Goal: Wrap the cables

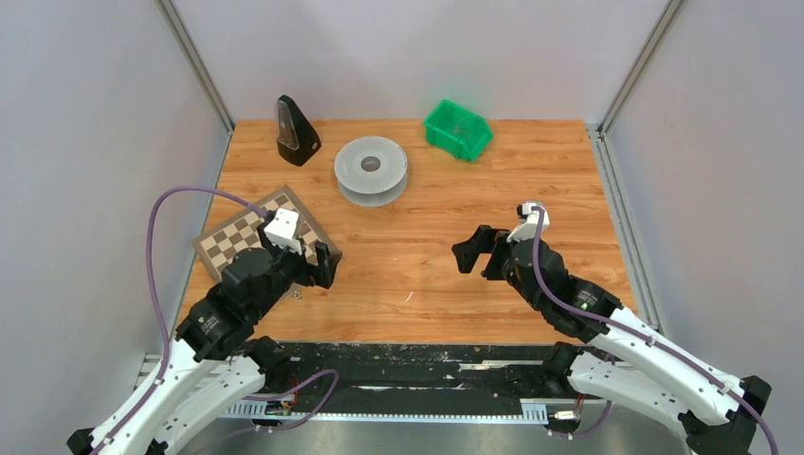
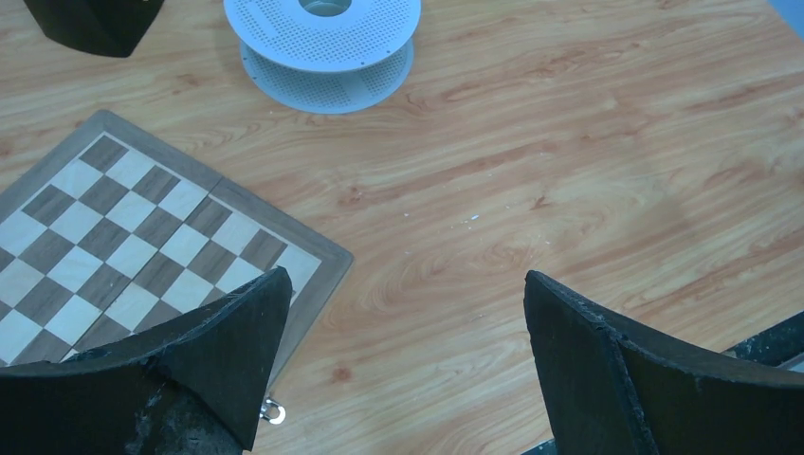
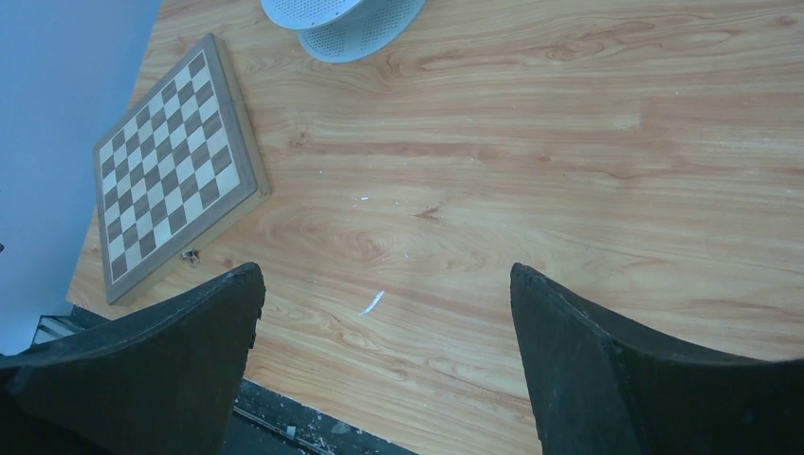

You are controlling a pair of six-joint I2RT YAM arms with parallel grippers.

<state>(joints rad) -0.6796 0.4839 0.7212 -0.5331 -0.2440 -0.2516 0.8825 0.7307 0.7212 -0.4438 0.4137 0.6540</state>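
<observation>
The grey reel [image 1: 371, 171] with two wide perforated discs and a centre hole lies flat at the back middle of the table. It also shows at the top of the left wrist view [image 2: 322, 38] and of the right wrist view [image 3: 346, 24]. I cannot make out the fine pale strand on it. My left gripper [image 1: 318, 263] is open and empty above the near right corner of the chessboard; its jaws [image 2: 406, 280] stand wide apart. My right gripper [image 1: 479, 248] is open and empty over bare wood right of centre; its jaws [image 3: 384, 270] stand wide apart. Both grippers are well short of the reel.
A wooden chessboard [image 1: 248, 235] lies at the left, with a small metal clasp [image 2: 273, 411] at its near edge. A black pyramid-shaped object [image 1: 297, 133] stands at the back left. A green bin [image 1: 458, 129] sits at the back right. A small white scrap [image 3: 372, 302] lies near the front edge.
</observation>
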